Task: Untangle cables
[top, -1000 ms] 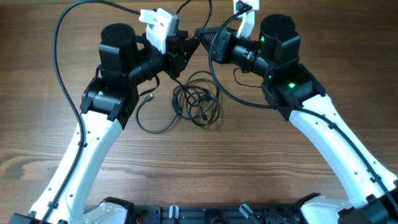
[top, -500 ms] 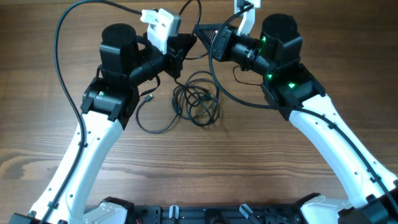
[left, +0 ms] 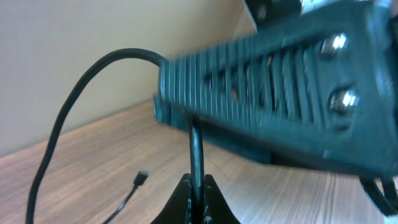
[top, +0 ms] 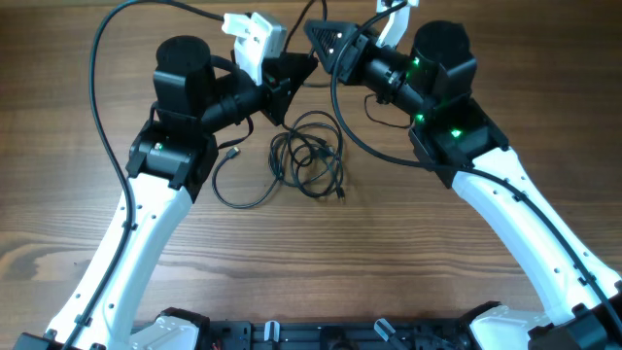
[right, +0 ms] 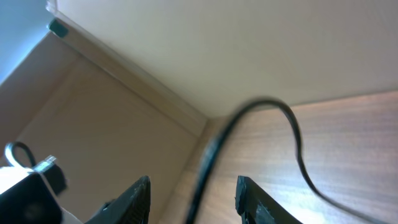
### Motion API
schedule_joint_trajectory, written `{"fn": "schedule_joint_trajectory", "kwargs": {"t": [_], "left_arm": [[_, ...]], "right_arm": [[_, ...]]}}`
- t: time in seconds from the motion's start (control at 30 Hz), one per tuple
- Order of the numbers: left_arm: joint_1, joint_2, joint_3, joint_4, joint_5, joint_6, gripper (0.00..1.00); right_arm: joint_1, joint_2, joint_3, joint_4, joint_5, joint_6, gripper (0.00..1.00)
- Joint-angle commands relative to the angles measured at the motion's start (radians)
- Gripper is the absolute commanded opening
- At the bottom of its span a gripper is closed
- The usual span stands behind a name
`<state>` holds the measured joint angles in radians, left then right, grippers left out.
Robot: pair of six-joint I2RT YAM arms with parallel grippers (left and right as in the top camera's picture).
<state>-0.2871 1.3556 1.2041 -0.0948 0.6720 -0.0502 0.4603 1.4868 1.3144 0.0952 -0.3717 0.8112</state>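
Our left pincer (left: 194,193) is clenched on one strand (left: 196,146), we judge to draw it out of the cables (top: 311,156), which lie coiled near the middle of the tabletop. Our right pincer (right: 193,194) stands released beside.

Brown wood-grain table (top: 321,262), plain cream wall (left: 68,31) behind it, soft even light

Left arm (top: 146,233) and right arm (top: 515,214) are clad in white shells, with black joint housings (top: 185,63). Green LEDs (top: 452,133) are lit. A ribbed black finger (left: 267,106) is fastened by silver screws (left: 336,43).
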Motion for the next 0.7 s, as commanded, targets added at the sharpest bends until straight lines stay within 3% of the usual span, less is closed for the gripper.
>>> {"fn": "schedule_joint_trajectory", "kwargs": {"t": [0.0,0.17,0.43,0.5,0.57,0.67], "left_arm": [[0.003,-0.013,0.0,-0.039,0.034,0.047,0.04],[0.003,-0.013,0.0,-0.057,0.034,0.06,0.04],[0.003,-0.013,0.0,-0.052,0.034,0.07,0.04],[0.003,-0.013,0.0,-0.052,0.03,0.069,0.06],[0.003,-0.013,0.0,-0.052,0.006,0.069,0.27],[0.004,-0.013,0.0,-0.034,-0.011,0.069,0.49]], "right_arm": [[-0.004,0.0,0.014,0.034,0.025,0.011,0.45],[-0.006,0.0,0.014,0.031,0.024,0.011,0.43],[-0.006,0.0,0.014,0.019,0.024,0.01,0.04],[-0.006,0.0,0.014,0.016,0.024,0.011,0.04],[-0.006,0.0,0.014,0.015,0.022,0.011,0.04],[-0.006,0.0,0.014,0.015,0.02,0.012,0.04]]}}
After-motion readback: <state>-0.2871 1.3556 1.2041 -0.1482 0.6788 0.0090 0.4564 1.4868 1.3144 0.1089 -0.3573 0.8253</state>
